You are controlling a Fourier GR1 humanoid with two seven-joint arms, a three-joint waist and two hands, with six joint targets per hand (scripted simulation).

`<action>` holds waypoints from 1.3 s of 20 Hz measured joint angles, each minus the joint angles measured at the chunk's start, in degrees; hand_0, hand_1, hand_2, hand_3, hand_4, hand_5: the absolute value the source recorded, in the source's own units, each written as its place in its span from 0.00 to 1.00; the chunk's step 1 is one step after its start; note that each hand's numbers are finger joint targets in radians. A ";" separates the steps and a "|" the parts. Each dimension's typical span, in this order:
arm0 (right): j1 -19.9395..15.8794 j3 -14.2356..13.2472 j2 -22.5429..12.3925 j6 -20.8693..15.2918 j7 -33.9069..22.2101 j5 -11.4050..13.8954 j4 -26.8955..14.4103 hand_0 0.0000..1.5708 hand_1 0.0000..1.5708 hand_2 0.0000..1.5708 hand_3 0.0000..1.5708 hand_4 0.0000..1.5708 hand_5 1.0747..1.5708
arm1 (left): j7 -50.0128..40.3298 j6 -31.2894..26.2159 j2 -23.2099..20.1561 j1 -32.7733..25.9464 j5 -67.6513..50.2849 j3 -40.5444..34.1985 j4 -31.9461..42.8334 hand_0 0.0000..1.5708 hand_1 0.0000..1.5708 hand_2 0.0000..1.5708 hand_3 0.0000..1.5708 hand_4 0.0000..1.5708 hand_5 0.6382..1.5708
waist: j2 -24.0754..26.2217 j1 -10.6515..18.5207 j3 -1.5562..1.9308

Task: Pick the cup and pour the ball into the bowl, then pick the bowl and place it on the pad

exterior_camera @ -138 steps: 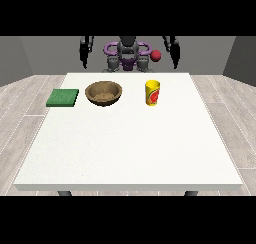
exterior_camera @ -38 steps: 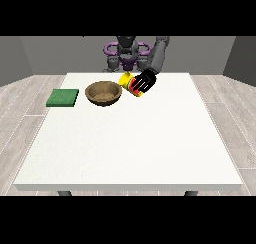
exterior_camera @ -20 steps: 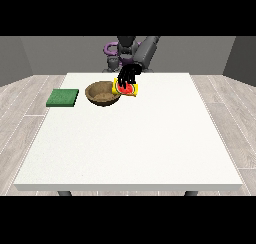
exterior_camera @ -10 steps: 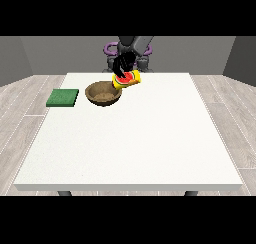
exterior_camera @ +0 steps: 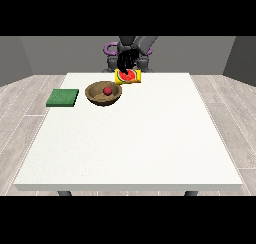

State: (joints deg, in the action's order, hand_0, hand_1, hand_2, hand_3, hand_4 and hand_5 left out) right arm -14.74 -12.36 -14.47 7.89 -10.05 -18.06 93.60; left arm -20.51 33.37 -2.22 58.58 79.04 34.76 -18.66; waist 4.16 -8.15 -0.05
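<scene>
The yellow cup (exterior_camera: pixel 128 77) with a red mark hangs tipped on its side just behind the right rim of the brown bowl (exterior_camera: pixel 95 95). The black hand (exterior_camera: pixel 128 59) reaching in from the view's right is curled round the cup from above. A small red ball (exterior_camera: pixel 107 90) lies inside the bowl. The bowl stands on the white table (exterior_camera: pixel 135 138) near its far edge. Left of the bowl lies the flat green pad (exterior_camera: pixel 63 97). No other hand shows.
The robot's grey and purple body (exterior_camera: pixel 112 50) stands behind the table's far edge. The table's white top stretches from the bowl towards the camera, bounded by its front edge (exterior_camera: pixel 130 187).
The hand carried the cup from the table's right of centre up and left to the bowl and tipped it. The red ball now lies in the bowl.
</scene>
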 measured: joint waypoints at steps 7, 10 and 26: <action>2.79 -1.49 -0.85 0.71 0.78 -0.61 1.96 0.00 0.00 0.00 0.00 0.25 0.99 | 11.51 8.30 -5.68 -5.84 -19.75 -15.99 -8.81 0.77 0.77 1.00 1.00 0.59 1.00 | -0.98 2.56 -0.22; 2.90 -1.43 -0.75 0.54 0.93 -0.85 5.01 0.00 0.00 0.00 0.00 0.25 0.99 | 19.43 11.61 -7.69 -11.19 -28.12 -21.37 -12.40 0.97 0.97 1.00 1.00 0.77 1.00 | -4.03 1.98 -0.32; 3.45 -0.70 2.43 -4.59 0.40 0.62 13.26 0.00 0.00 0.00 0.00 0.31 0.99 | 52.00 -17.24 -2.15 -21.63 -79.80 -45.51 -33.58 0.11 0.11 0.00 0.00 0.00 0.99 | -13.63 9.73 -0.77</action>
State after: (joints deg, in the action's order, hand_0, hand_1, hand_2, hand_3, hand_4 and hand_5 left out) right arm -11.29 -13.06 -12.04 3.30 -9.65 -17.44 106.86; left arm 31.49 16.13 -4.37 36.96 -0.76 -10.75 -52.25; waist -9.47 1.58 -0.82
